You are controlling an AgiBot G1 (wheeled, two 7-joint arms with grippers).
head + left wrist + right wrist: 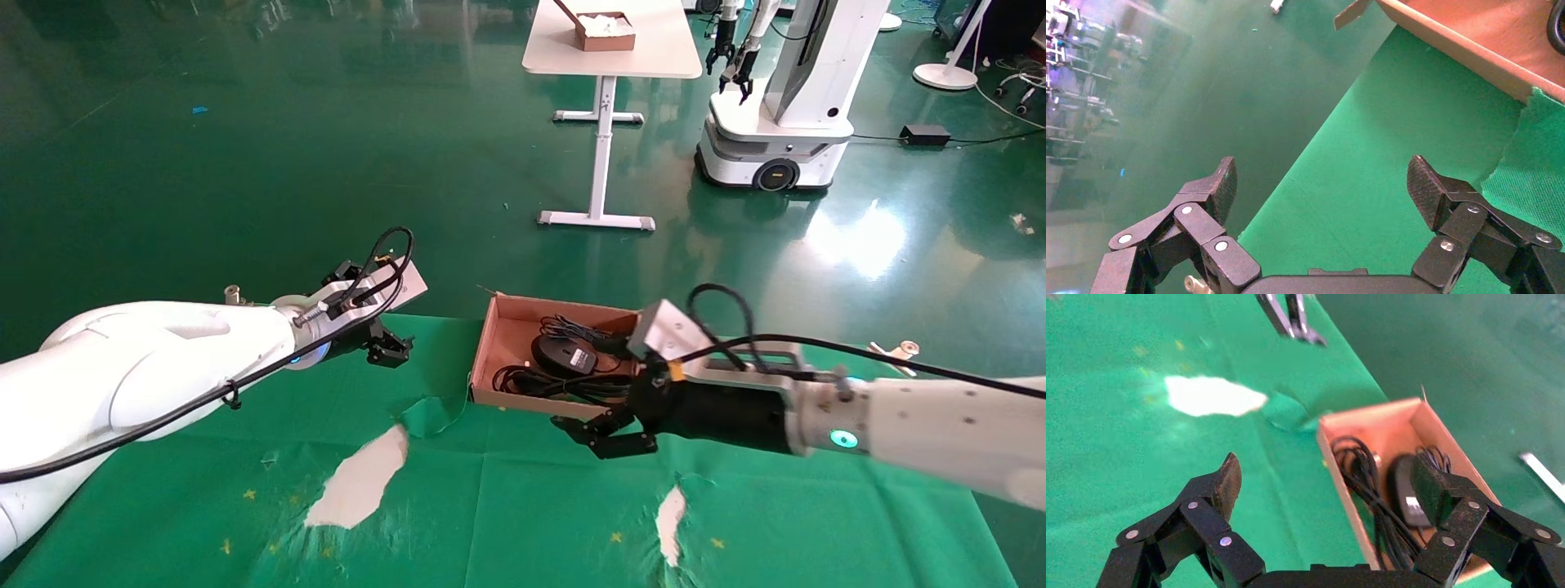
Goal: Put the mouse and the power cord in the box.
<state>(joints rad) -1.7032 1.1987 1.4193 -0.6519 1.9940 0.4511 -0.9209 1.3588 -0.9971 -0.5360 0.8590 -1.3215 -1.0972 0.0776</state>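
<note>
Head view: right claw (pixel 601 431) spread wide beside box (pixel 490 343).

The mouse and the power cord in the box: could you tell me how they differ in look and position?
The mouse is a compact black oval with a white label facing up; the power cord is a long looped bundle. The mouse lies toward the middle of the box, the power cord along its near wall. Both are black and inside the box.
</note>
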